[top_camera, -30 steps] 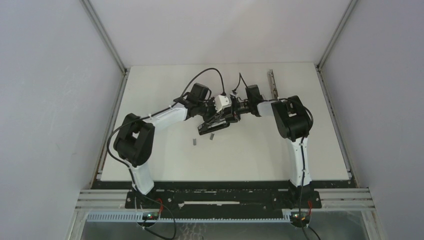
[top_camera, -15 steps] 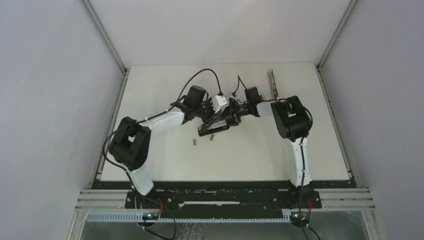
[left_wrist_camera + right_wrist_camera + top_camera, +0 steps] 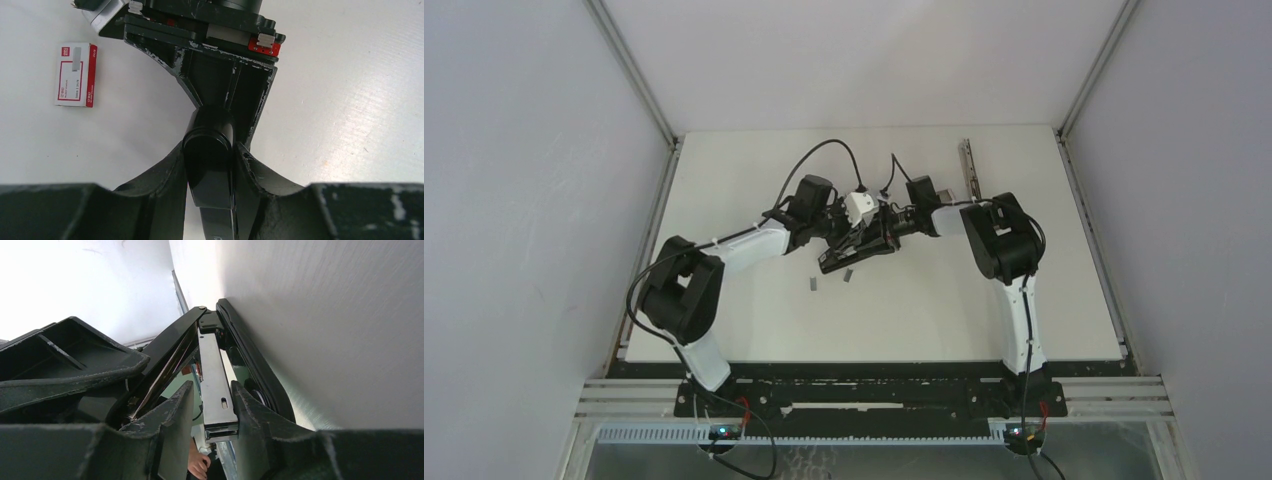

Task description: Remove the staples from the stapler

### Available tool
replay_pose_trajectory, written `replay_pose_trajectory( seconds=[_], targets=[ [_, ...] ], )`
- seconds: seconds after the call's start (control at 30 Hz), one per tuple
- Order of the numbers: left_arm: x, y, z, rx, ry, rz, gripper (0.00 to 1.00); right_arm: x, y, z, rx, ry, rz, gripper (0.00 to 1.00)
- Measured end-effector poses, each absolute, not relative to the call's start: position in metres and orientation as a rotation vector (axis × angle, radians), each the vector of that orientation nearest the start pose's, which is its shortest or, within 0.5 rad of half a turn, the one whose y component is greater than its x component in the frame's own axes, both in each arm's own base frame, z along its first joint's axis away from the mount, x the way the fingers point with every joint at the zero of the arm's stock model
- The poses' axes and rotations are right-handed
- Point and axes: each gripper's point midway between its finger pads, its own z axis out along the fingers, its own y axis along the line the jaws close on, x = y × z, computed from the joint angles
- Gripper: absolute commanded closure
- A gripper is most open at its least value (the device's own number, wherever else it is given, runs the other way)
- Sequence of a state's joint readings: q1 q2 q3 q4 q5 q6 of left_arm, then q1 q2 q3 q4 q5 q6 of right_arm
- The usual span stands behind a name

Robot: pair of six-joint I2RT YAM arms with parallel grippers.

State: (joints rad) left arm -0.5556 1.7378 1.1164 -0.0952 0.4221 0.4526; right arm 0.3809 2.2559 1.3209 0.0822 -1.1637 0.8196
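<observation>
The black stapler [image 3: 856,252] is held open above the middle of the table between both arms. My left gripper [image 3: 209,165] is shut on its glossy black end [image 3: 207,150]; in the top view it [image 3: 837,233] reaches in from the left. My right gripper [image 3: 211,388] comes from the right [image 3: 890,224]. Its jaws are closed in on the silver metal magazine rail [image 3: 216,385], which sticks out between the fingers. Two short grey staples [image 3: 812,284] [image 3: 848,274] lie on the table just in front of the stapler.
A small red-and-white box [image 3: 75,75] lies flat on the table beyond the stapler in the left wrist view. A long thin metal strip [image 3: 967,165] rests near the back right edge. Grey walls close in the table on three sides.
Both grippers and the stapler have hardly moved. The left elbow has swung left. The right jaws closed in a little more on the rail.
</observation>
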Motion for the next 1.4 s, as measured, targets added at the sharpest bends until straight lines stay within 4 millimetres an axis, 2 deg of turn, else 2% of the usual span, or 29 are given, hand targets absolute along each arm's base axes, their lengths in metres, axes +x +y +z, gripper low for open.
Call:
replay_pose_trajectory(
  seconds=[0.13, 0.3, 0.43, 0.67, 0.87, 1.3, 1.4],
  targets=[
    [0.358, -0.287, 0.093, 1.282, 1.866, -0.537, 0.72, 0.341, 0.323, 0.051, -0.054, 2.604, 1.919, 0.60],
    [0.359, -0.289, 0.096, 1.283, 1.848, -0.542, 0.72, 0.347, 0.319, 0.053, -0.030, 2.588, 1.921, 0.58],
    [0.360, -0.292, 0.100, 1.288, 1.820, -0.553, 0.72, 0.353, 0.313, 0.050, 0.001, 2.581, 1.927, 0.62],
    [0.359, -0.293, 0.101, 1.306, 1.801, -0.567, 0.72, 0.353, 0.309, 0.043, 0.026, 2.593, 1.927, 0.75],
    [0.355, -0.290, 0.103, 1.325, 1.779, -0.566, 0.72, 0.352, 0.308, 0.044, 0.014, 2.573, 1.957, 0.84],
    [0.349, -0.269, 0.120, 1.311, 1.746, -0.561, 0.71, 0.353, 0.306, 0.044, -0.005, 2.543, 1.984, 0.94],
    [0.351, -0.256, 0.126, 1.286, 1.741, -0.551, 0.71, 0.356, 0.304, 0.044, 0.002, 2.538, 1.978, 0.95]
  ],
)
